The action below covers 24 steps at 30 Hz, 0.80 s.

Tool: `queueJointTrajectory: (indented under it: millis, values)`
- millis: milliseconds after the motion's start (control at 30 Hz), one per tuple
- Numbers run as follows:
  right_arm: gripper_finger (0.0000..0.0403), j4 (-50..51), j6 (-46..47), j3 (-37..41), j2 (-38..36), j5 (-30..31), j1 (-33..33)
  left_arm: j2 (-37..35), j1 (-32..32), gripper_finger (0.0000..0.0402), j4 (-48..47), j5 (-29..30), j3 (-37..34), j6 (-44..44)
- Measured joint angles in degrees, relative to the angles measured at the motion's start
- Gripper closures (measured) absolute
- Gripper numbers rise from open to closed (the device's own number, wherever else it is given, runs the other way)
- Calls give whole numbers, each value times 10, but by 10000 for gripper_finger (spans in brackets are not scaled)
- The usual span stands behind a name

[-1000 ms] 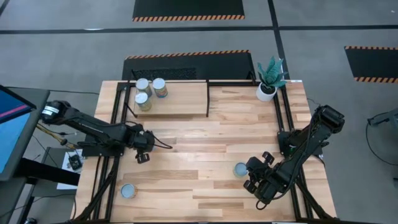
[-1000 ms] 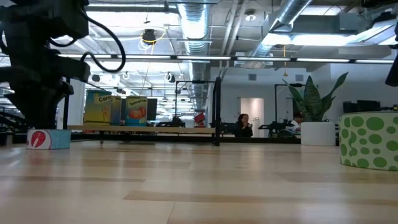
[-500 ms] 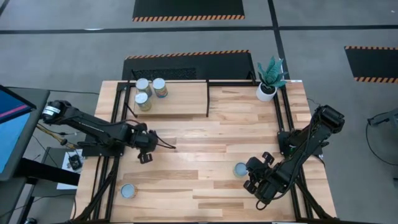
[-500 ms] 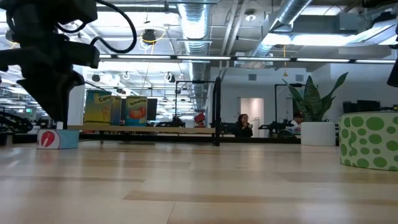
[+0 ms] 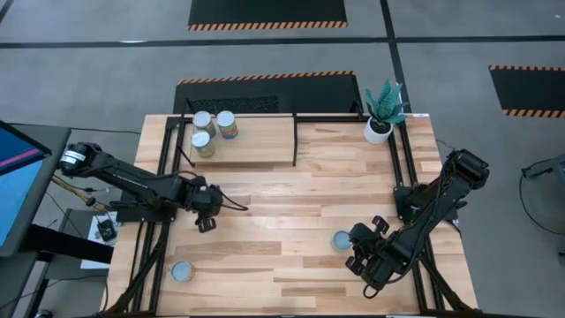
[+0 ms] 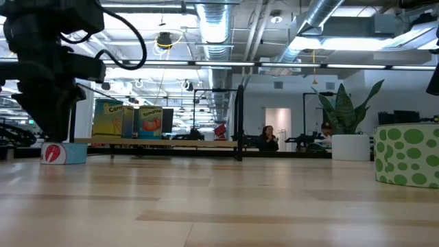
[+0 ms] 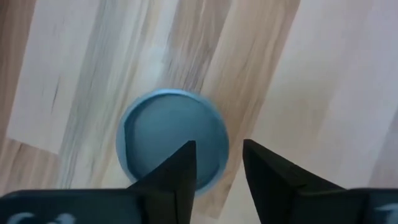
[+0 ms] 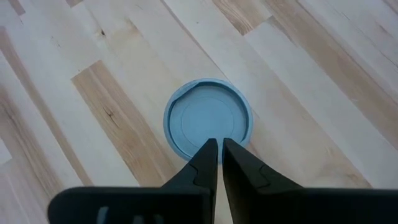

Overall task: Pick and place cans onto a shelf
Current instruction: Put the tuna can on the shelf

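Three cans (image 5: 210, 131) stand on the shelf (image 5: 256, 148) at the far left; they also show in the low view (image 6: 130, 120). My left gripper (image 5: 205, 216) is open over a blue-topped can (image 7: 161, 130) with a red mark on its side (image 6: 65, 152). This can stands on the table and is hidden under the gripper in the high view. My right gripper (image 5: 355, 249) is shut just right of a green-dotted can (image 5: 342, 240), whose top lies ahead of its fingertips (image 8: 220, 144). A third can (image 5: 182, 270) stands at the front left. My left gripper (image 7: 219, 146) points down over the top (image 7: 186, 118) of the red-marked can, near its edge. In the low view the fingers reach down to the level of the can's top (image 6: 62, 143). I cannot tell whether they touch it.
A white pot with a green plant (image 5: 378, 131) stands at the far right corner. Black rails (image 5: 296, 141) frame the shelf. Bare planks (image 5: 291, 203) lie between the two arms. People sit in the room beyond the table (image 6: 267, 139).
My left gripper has gone a little toward the table's right edge. In the low view the red-marked can below it has slid the same way, still standing upright on the table. My right arm has kept still.
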<state>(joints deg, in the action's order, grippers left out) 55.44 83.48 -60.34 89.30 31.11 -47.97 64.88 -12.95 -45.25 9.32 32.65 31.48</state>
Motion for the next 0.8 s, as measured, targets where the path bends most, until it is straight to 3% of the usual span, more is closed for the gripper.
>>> queueJointTrajectory:
  millis: [500, 600, 733, 800]
  values:
    - [354, -1, -14, 0, 0, 0, 0, -1, 0, 272, 74, 16, -51, 47]
    - [354, -1, -14, 0, 0, 0, 0, -1, 0, 303, 78, 36, -51, 54]
    - [354, -1, -14, 0, 0, 0, 0, 0, 0, 384, 79, 55, -51, 50]
    - [354, -1, -15, 0, 0, 0, 0, 0, 0, 392, 85, 59, -52, 49]
